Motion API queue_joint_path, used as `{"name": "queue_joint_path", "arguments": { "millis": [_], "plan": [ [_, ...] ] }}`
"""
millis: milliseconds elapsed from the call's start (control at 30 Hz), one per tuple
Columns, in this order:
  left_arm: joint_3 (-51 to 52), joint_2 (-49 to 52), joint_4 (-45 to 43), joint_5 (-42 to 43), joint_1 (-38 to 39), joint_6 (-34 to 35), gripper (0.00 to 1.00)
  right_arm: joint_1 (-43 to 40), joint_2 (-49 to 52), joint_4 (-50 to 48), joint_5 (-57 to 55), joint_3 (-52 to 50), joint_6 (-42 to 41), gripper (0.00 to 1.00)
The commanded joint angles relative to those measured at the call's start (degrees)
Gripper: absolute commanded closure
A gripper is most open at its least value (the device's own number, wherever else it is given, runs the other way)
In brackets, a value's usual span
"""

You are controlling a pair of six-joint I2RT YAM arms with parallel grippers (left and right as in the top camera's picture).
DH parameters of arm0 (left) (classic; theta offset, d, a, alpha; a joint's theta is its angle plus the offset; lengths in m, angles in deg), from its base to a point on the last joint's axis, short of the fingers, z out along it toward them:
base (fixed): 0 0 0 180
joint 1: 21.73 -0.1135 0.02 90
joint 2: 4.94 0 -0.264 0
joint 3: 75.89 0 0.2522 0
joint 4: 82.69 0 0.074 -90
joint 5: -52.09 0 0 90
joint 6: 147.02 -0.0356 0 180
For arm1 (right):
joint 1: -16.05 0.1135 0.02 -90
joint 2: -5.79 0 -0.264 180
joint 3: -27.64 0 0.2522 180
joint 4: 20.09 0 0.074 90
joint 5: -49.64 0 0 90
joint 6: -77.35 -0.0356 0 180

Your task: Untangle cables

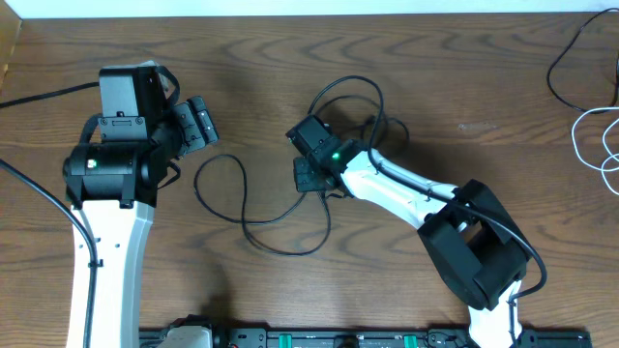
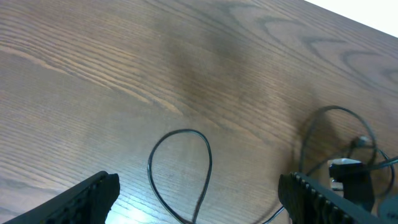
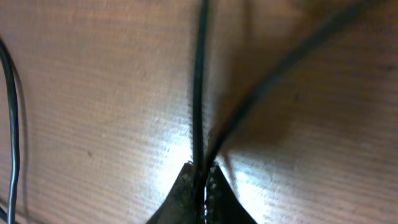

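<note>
- Wood-grain surface (image 1: 251,58) carries everything, with one arm at each side.
- At the left, the left pincer (image 1: 198,124) is spread wide with nothing between its fingers; it points toward the middle of the surface.
- Just right of it, the black cable (image 2: 180,131) lies in a rounded loop flat on the wood. In the left wrist view this loop sits between the two spread fingers but touches neither.
- From that loop the black cable sweeps low and rightward in a long curve, then climbs to the right arm's wrist in the centre.
- Above and around that wrist, more turns of the black cable arch over one another.
- The right pincer (image 3: 200,175) is pressed together, pinching a strand of the black cable right at its fingertips, close to the wood; a second strand crosses slantwise beside it.
- At the far right edge, well apart from the black tangle, the white cable (image 1: 576,135) curls in loose bends.
- Above it, a thin dark wire (image 1: 553,72) curves in from the edge; whether it joins the central cable cannot be told.
</note>
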Motion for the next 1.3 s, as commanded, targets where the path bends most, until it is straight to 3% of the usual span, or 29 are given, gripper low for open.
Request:
{"name": "queue_joint_path", "arguments": {
  "millis": [0, 233, 467, 933, 1267],
  "plan": [
    [-0.24, 0.44, 0.22, -0.28, -0.17, 0.31, 0.13, -1.60, 0.50, -0.76, -1.46, -0.35, -0.13, 0.99],
    [-0.17, 0.59, 0.28, -0.26, -0.20, 0.31, 0.13, -4.79, -1.16, -0.57, -1.42, 0.81, 3.10, 0.99],
    [-0.17, 0.59, 0.42, -0.28, -0.17, 0.31, 0.13, -14.12, -11.10, 5.53, -1.46, 7.56, 10.86, 0.99],
    [-0.17, 0.59, 0.22, 1.20, -0.20, 0.31, 0.13, -47.93, -24.98, 22.03, -8.28, 33.27, 22.03, 0.99],
    [-0.17, 0.59, -0.33, 1.20, -0.17, 0.31, 0.13, -67.52, -30.49, 24.65, -7.67, 38.18, 26.03, 0.99]
  ]
}}
